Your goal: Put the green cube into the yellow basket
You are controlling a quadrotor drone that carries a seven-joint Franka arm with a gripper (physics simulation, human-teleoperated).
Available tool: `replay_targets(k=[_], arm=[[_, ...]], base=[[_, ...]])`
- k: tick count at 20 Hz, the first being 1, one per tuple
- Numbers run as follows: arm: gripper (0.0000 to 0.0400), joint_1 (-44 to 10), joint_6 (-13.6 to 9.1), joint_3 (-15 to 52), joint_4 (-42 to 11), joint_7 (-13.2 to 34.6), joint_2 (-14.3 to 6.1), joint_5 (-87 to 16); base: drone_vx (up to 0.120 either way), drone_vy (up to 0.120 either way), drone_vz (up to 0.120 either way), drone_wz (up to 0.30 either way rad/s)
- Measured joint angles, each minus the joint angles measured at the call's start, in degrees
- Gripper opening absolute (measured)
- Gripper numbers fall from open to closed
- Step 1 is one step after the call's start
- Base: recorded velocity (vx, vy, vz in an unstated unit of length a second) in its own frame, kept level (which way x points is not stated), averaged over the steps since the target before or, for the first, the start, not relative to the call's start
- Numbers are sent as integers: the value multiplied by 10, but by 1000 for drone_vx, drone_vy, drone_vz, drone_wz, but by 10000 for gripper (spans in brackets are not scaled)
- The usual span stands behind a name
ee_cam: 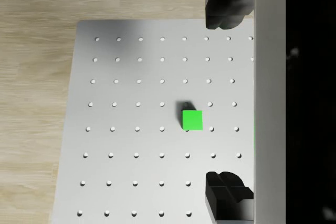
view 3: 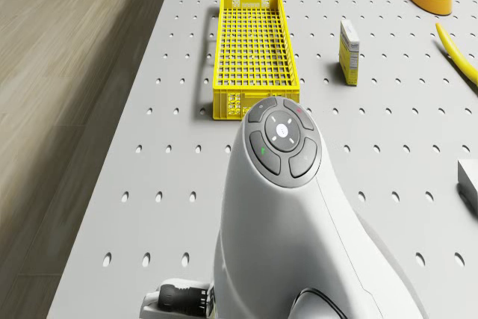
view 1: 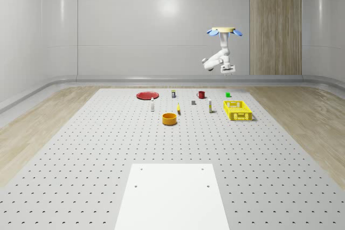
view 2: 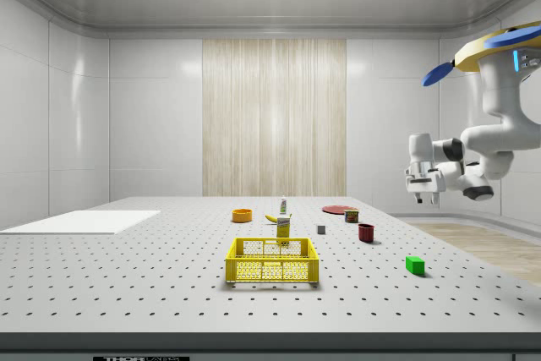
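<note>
The green cube lies on the perforated table near its far right corner, behind the yellow basket. The drone hovers high up near that spot. My gripper hangs from the arm well above the cube, pointing down. In the wrist view the cube sits on the table far below the gripper, whose dark fingers stand wide apart, open and empty. In the side view the cube is to the right of the basket, with the gripper above it. The basket is empty.
A red mug, a can, a red plate, a grey block, a small box, a bottle, a banana and an orange bowl stand left of the basket. The table edge and wood floor are near the cube.
</note>
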Motion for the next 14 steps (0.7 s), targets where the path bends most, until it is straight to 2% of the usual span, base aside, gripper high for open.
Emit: replay_targets(k=[4,14], arm=[[400,-32,-7,16,-3,22,-18,-9],[400,-66,6,36,-3,47,-53,-3]], base=[[0,-100,-120,0],[0,0,-120,0]])
